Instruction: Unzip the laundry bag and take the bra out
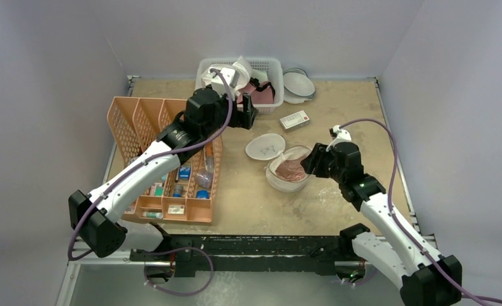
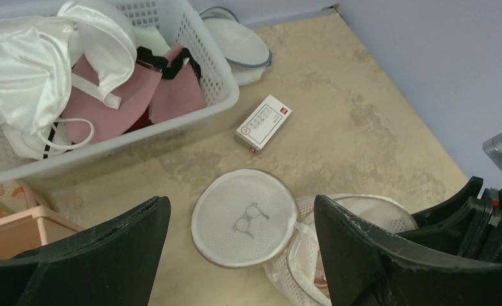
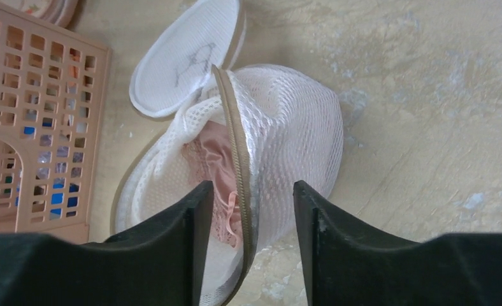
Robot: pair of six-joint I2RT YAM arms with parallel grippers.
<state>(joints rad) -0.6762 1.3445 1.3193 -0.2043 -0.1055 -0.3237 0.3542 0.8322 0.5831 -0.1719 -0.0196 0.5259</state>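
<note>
While the left gripper (image 2: 241, 207) hangs spread wide above the flopped-open lid (image 2: 243, 220) of the laundry bag (image 3: 293, 115), it could press that lid to steady the bag. The bra (image 3: 209, 159) lies bunched inside the bag's bowl. The right gripper (image 3: 251, 191), jaws parted astride the bag's zip rim (image 3: 236, 127), should close on that rim and hold the bag steady.

You'll see the laundry bag (image 3: 293, 127) unzipped right of the peach organiser (image 3: 38, 115): marked flat lid (image 3: 185, 60) flipped open onto the surface (image 3: 427, 95), pale pink lacy bra (image 3: 210, 169) bunched inside.
</note>
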